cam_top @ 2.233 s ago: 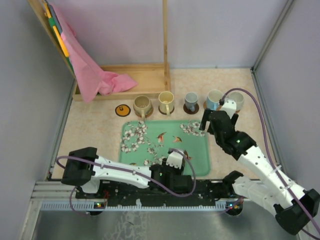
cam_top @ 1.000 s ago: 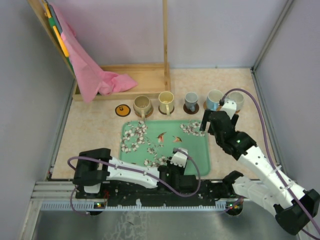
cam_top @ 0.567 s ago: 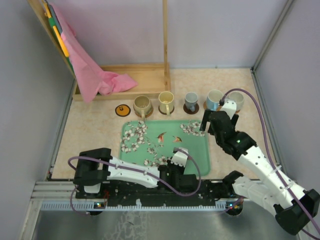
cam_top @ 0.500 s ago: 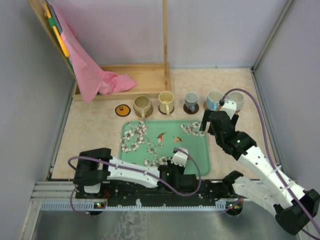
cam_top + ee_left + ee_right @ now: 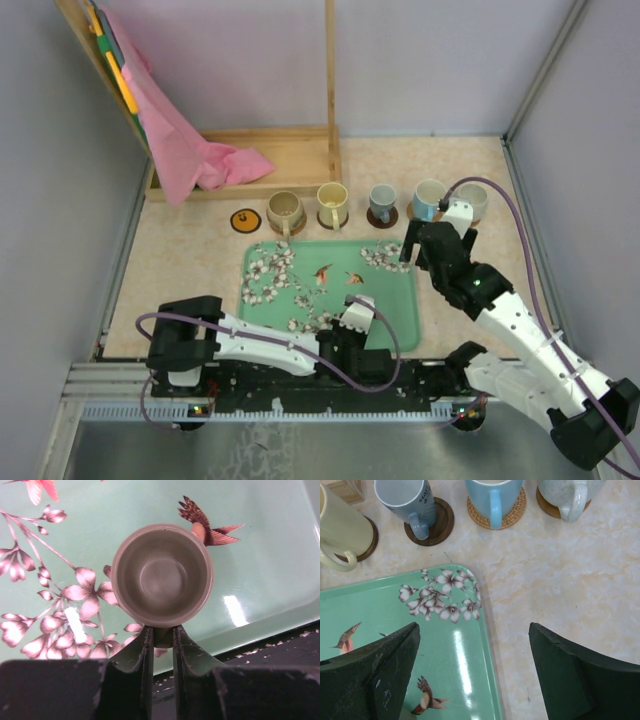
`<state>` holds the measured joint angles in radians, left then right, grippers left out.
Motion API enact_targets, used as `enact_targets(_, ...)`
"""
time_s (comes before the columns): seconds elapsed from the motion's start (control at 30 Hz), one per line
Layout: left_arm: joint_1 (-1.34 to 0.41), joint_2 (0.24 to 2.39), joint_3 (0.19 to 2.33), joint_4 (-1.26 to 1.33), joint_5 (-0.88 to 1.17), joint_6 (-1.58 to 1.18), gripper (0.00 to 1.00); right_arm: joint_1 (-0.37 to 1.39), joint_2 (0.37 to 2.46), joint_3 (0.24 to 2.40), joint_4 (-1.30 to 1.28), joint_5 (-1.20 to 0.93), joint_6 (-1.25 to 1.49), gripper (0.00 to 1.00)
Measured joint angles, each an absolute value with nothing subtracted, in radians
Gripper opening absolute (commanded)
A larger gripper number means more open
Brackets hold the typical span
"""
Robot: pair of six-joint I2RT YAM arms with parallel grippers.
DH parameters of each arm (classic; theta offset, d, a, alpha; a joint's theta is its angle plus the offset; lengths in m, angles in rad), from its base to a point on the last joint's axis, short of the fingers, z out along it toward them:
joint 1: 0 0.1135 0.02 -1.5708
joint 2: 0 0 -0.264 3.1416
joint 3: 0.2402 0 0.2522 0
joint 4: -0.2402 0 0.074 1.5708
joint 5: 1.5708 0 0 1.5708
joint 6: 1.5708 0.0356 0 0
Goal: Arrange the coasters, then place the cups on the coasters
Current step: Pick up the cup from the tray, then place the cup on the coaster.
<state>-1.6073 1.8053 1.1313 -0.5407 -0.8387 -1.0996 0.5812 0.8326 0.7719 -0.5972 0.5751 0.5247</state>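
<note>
Extends the left arm [image 5: 260,345] low along the near edge toward the centre, wrist pointing away from the bases. Pinches the left gripper [image 5: 161,632] tight on the handle of a small dark cup [image 5: 161,575], fingers [image 5: 141,655] almost parallel. Reaches the right arm [image 5: 520,330] diagonally forward and leftward from its base. Presents the right gripper [image 5: 474,630] angled downward, jaws spread wide apart, clasping nothing.

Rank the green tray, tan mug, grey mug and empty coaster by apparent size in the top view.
1. Green tray
2. Tan mug
3. Grey mug and empty coaster: these look about alike, so they are left unranked.
</note>
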Motion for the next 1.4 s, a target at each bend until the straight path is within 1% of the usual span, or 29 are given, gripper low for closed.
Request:
enact_targets(0.23,-1.587,1.766,1.132,-0.635,-0.853,-1.126,0.0,0.581,0.833,0.772,-0.599,0.573,0.527,0.89)
enact_targets(0.4,-1.531,1.65,1.109,-0.682,-0.867,-1.142,0.0,0.581,0.834,0.772,-0.599,0.567,0.527,0.9)
enact_targets(0.63,-1.379,1.464,1.013,-0.704,-0.889,-1.118,0.0,0.58,0.873,0.772,-0.588,0.552,0.519,0.9)
enact_targets(0.83,-1.225,1.355,0.945,-0.696,-0.902,-1.035,0.0,0.58,0.913,0.774,-0.561,0.539,0.506,0.9)
enact_targets(1.07,-1.011,1.268,0.839,-0.544,-0.885,-0.857,0.0,0.58,0.945,0.774,-0.535,0.509,0.496,0.9)
enact_targets(1.4,-0.758,1.272,0.786,-0.288,-0.795,-0.622,0.0,0.58,0.967,0.775,-0.515,0.499,0.491,0.9)
